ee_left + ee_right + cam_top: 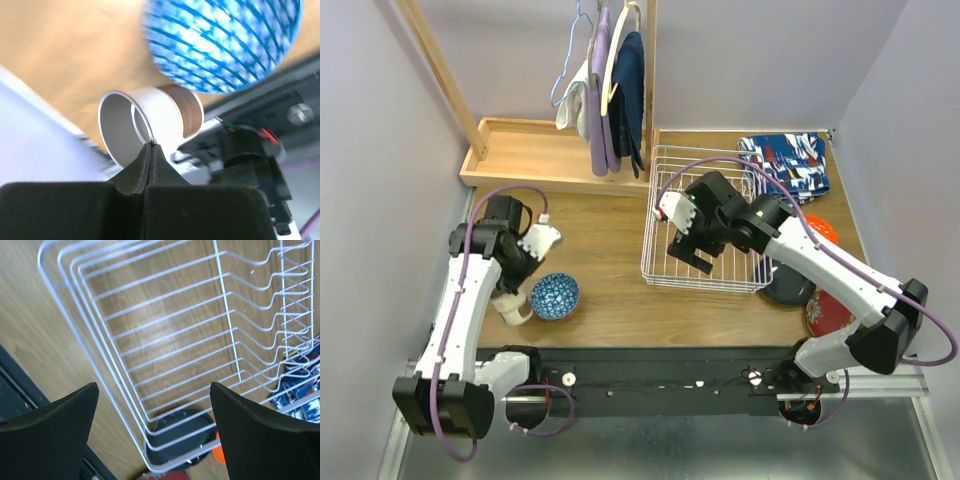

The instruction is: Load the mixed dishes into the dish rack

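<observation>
My left gripper (pixel 150 145) is shut on the near rim of the tan-brown cup (pixel 165 120), which lies tilted with its white inside facing the wrist camera. In the top view the cup (pixel 515 309) sits beside the small blue-patterned bowl (pixel 556 296), at the table's front left. From the left wrist, that bowl (pixel 220 40) fills the upper right. My right gripper (pixel 688 250) hangs open over the white wire dish rack (pixel 710 286), nothing between its fingers (pixel 55 415). Through the rack's wires (pixel 150 340) I see the black plate (pixel 180 437).
Right of the rack lie the black plate (pixel 788 288), an orange plate (pixel 825 232) and a dark red plate (pixel 825 312). A blue-red cloth (pixel 790 160) is at the back right. A wooden tray (pixel 530 150) and hanging clothes (pixel 610 90) stand at the back.
</observation>
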You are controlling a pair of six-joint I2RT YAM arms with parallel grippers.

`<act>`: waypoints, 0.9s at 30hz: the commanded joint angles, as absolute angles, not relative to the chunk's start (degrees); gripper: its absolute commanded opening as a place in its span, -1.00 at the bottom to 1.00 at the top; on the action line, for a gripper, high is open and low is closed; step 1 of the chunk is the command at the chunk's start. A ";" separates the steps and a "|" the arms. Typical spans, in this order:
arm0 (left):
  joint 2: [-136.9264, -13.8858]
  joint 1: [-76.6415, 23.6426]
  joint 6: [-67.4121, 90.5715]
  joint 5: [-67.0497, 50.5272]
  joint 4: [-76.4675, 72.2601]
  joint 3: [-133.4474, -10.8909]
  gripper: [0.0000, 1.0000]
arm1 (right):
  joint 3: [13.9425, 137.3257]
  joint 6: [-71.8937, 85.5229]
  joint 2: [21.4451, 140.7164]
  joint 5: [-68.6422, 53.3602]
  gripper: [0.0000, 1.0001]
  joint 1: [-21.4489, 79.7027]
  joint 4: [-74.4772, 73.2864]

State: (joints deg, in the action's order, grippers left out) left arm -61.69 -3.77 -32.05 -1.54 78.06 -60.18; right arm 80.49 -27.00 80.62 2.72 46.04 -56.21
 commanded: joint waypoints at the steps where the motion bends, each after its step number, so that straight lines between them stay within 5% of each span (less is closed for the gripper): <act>1: -60.20 -3.96 -31.99 5.19 87.72 -70.29 -1.00 | 87.43 -17.52 88.14 3.16 0.99 45.97 -51.16; 9: -73.29 -5.80 -32.25 -8.16 84.82 -90.07 -1.00 | 111.34 -5.28 102.65 -2.81 1.00 37.29 -52.47; 13: -78.83 -8.34 -34.71 -14.21 79.47 -96.84 -1.00 | 120.13 10.13 107.31 -19.16 1.00 25.43 -53.61; 17: -83.40 -12.99 -35.16 -17.65 73.49 -98.35 -1.00 | 114.03 27.33 109.51 -47.85 0.99 11.98 -46.78; 27: -79.98 -29.95 -35.77 -10.04 45.29 -90.10 -1.00 | 97.04 48.25 112.23 -78.48 0.99 5.64 -30.14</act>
